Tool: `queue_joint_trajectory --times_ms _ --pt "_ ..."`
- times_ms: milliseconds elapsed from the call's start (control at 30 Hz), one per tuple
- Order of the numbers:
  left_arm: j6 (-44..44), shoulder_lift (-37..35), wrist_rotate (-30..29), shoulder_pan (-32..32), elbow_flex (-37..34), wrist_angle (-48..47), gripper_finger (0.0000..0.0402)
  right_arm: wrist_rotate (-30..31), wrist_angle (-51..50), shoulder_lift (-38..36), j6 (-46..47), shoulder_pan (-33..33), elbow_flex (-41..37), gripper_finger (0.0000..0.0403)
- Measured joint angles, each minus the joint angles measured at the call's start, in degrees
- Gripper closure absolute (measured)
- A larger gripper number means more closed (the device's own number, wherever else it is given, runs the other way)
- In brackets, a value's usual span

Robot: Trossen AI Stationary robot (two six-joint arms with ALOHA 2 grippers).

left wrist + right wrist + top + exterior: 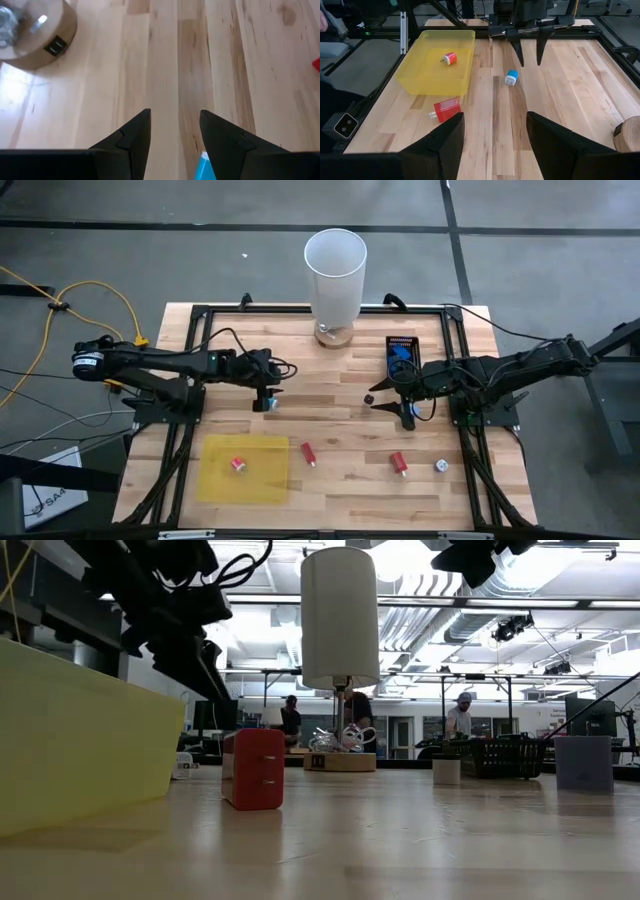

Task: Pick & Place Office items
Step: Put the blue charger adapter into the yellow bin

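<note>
Bench (340, 430) first, then the yellow tray (243, 469) holding one red piece (238, 465). My left claw (267, 402) hangs part-open and empty over the blue piece (511, 77). I judge I should centre the jaws, then drop straight. My right claw (404, 410) waits, part-open, empty.
</note>
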Motion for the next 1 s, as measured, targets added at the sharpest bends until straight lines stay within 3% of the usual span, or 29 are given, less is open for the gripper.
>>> queue_joint_trajectory --times_ms 167,533,1000 --pt "-0.84 0.61 0.65 -0.88 1.97 -3.72 0.024 0.0 0.0 0.0 0.01 0.01 -0.02 0.0201" --pt "-1.58 11.7 2.94 -0.93 17.54 -23.16 0.024 0.0 0.0 0.0 0.0 0.01 0.0 0.0201" --pt "7.19 13.81 5.0 -1.57 18.34 -24.39 0.024 0.0 0.0 0.0 0.0 0.02 0.0 0.0201"
